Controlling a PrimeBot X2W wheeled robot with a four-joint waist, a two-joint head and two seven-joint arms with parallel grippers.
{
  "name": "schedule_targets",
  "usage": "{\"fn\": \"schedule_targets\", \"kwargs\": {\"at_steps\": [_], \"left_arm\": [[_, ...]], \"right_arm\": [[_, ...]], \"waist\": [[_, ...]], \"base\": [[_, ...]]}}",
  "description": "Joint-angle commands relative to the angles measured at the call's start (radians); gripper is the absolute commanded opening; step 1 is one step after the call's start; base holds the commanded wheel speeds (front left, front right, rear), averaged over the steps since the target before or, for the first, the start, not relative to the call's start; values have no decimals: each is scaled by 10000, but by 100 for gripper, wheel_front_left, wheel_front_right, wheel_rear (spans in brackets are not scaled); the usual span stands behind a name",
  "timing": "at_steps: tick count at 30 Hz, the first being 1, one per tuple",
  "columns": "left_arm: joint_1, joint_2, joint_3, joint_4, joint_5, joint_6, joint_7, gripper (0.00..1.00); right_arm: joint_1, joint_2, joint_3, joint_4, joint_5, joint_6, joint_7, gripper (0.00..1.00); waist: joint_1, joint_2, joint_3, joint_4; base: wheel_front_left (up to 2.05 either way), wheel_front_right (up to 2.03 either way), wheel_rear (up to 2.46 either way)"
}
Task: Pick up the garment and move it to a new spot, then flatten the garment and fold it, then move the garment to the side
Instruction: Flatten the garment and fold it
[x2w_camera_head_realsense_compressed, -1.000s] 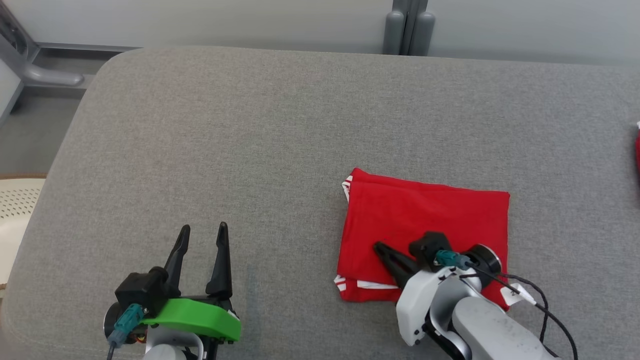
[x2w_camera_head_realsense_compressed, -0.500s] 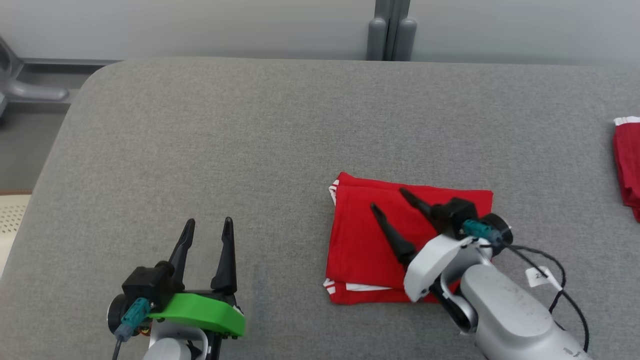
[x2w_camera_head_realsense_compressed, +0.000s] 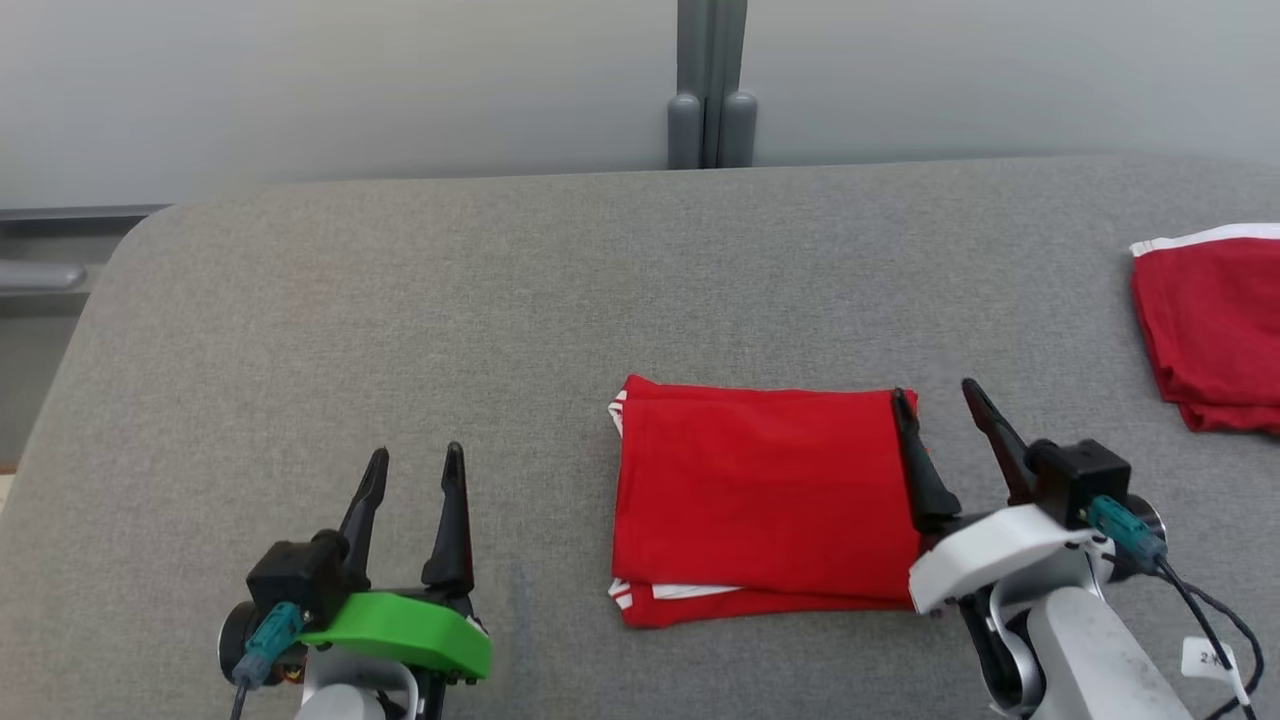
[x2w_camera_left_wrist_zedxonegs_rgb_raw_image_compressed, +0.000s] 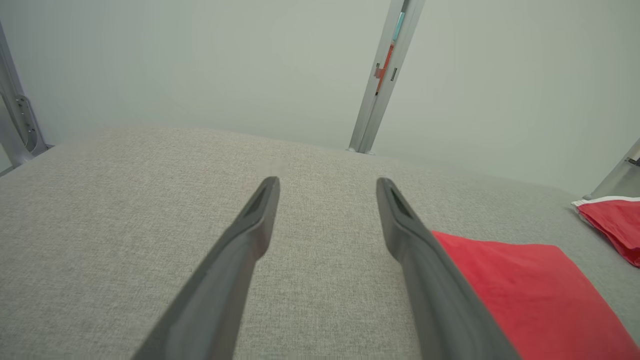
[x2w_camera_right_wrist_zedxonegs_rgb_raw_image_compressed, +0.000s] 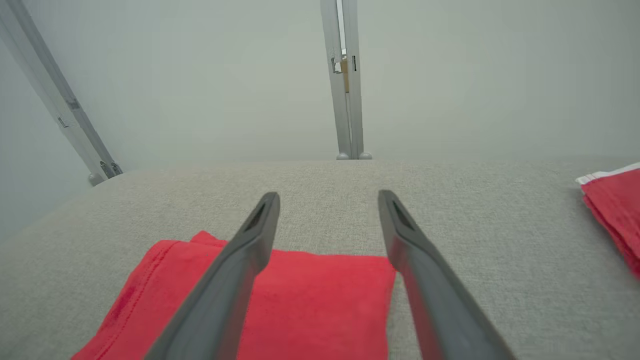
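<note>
The garment (x2w_camera_head_realsense_compressed: 765, 495) is red with white trim and lies folded into a flat rectangle on the grey table (x2w_camera_head_realsense_compressed: 500, 300). My right gripper (x2w_camera_head_realsense_compressed: 940, 400) stands open over the garment's right edge, holding nothing; the right wrist view has the garment (x2w_camera_right_wrist_zedxonegs_rgb_raw_image_compressed: 300, 300) beneath its spread fingers (x2w_camera_right_wrist_zedxonegs_rgb_raw_image_compressed: 250, 240). My left gripper (x2w_camera_head_realsense_compressed: 415, 462) is open at the lower left, well clear of the garment, over bare table. In the left wrist view the garment (x2w_camera_left_wrist_zedxonegs_rgb_raw_image_compressed: 525, 290) lies to the right of that gripper's fingers (x2w_camera_left_wrist_zedxonegs_rgb_raw_image_compressed: 400, 220).
A second red garment with white trim (x2w_camera_head_realsense_compressed: 1210, 320) lies at the table's right edge, also in the right wrist view (x2w_camera_right_wrist_zedxonegs_rgb_raw_image_compressed: 615, 210). A grey post (x2w_camera_head_realsense_compressed: 710, 90) stands behind the table against the pale wall. The table's rounded left corner (x2w_camera_head_realsense_compressed: 130, 250) drops off.
My right gripper opened, let go of the garment and swung from pointing left over it to its right edge. The head camera turned, shifting the whole picture and bringing the second garment into view.
</note>
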Motion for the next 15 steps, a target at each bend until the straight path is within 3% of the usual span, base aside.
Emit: {"fn": "schedule_targets", "kwargs": {"at_steps": [1, 15], "left_arm": [[214, -4, 113, -16, 54, 7, -30, 100], [1167, -78, 757, -318, 437, 8, -31, 100]], "right_arm": [[287, 67, -236, -153, -148, -10, -21, 100], [1299, 311, -700, -778, -74, -10, -23, 100]], "waist": [[0, 0, -159, -153], [0, 0, -383, -310]], "base": [[0, 0, 0], [0, 0, 0]]}}
